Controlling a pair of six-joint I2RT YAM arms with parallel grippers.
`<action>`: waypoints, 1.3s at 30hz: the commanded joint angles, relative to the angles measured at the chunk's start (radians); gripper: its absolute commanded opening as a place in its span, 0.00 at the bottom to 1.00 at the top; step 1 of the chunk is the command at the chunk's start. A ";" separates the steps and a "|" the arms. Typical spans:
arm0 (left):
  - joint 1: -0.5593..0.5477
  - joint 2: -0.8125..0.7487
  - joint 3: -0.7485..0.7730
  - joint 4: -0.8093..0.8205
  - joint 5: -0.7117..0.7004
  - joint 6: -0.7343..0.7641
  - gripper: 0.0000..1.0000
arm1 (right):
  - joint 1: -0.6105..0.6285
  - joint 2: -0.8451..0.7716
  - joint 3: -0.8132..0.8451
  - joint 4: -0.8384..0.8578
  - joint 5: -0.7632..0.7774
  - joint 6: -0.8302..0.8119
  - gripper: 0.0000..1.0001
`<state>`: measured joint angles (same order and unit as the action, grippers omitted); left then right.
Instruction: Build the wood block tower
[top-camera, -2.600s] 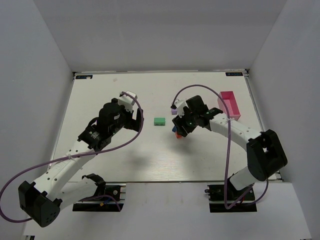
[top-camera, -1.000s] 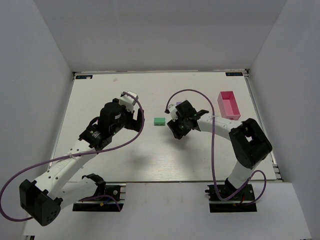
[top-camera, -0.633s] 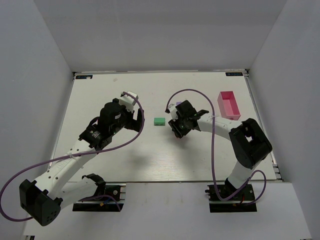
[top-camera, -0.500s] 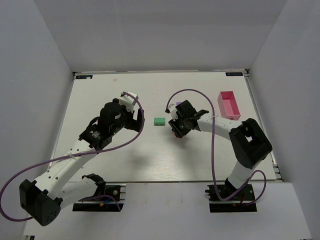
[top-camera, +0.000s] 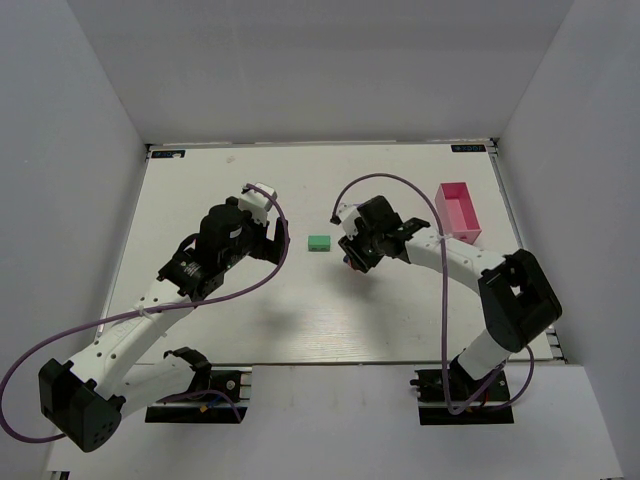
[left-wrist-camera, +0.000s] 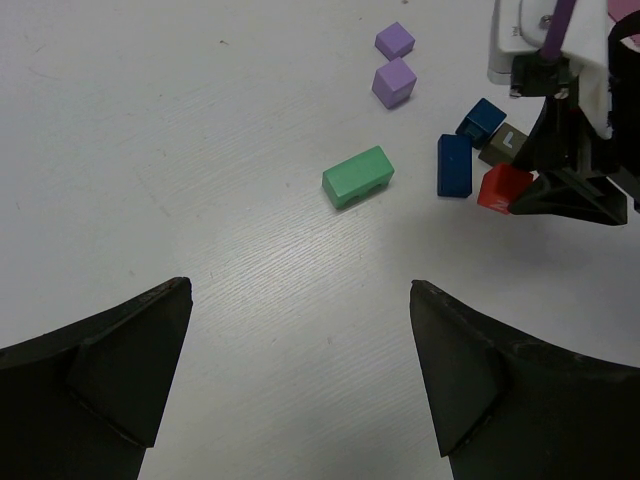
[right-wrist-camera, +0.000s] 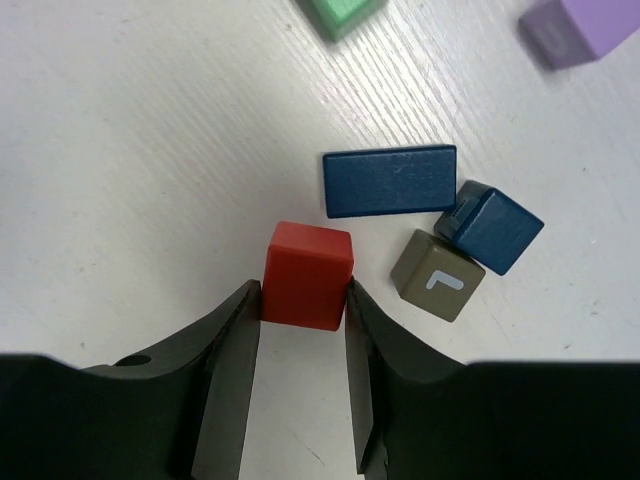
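green brick (right-wrist-camera: 340, 12) cropped, lilac cube (right-wrist-camera: 585, 28) blurred

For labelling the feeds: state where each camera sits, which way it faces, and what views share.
Top external: above and behind the robot, looking down at the table; left arm and right arm show.
Left wrist: on the left arm, looking down past the open left gripper at the green brick.
Right wrist: on the right arm, looking down; right gripper pinches the red cube.
Shared: both wrist views show the red cube, blue brick and grey cube.
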<state>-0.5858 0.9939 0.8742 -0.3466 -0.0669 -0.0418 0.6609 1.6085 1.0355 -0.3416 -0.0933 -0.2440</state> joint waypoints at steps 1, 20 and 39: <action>0.003 -0.003 -0.004 0.011 0.012 0.000 1.00 | -0.003 -0.064 -0.008 -0.016 -0.069 -0.067 0.33; 0.003 -0.003 -0.014 0.011 0.021 0.010 1.00 | -0.006 0.017 0.115 0.024 -0.109 -0.244 0.33; 0.003 -0.012 -0.014 0.011 0.012 0.010 1.00 | -0.086 0.221 0.297 -0.083 -0.269 -0.455 0.33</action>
<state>-0.5858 0.9947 0.8623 -0.3435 -0.0616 -0.0341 0.5888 1.8000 1.2755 -0.3874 -0.3004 -0.6403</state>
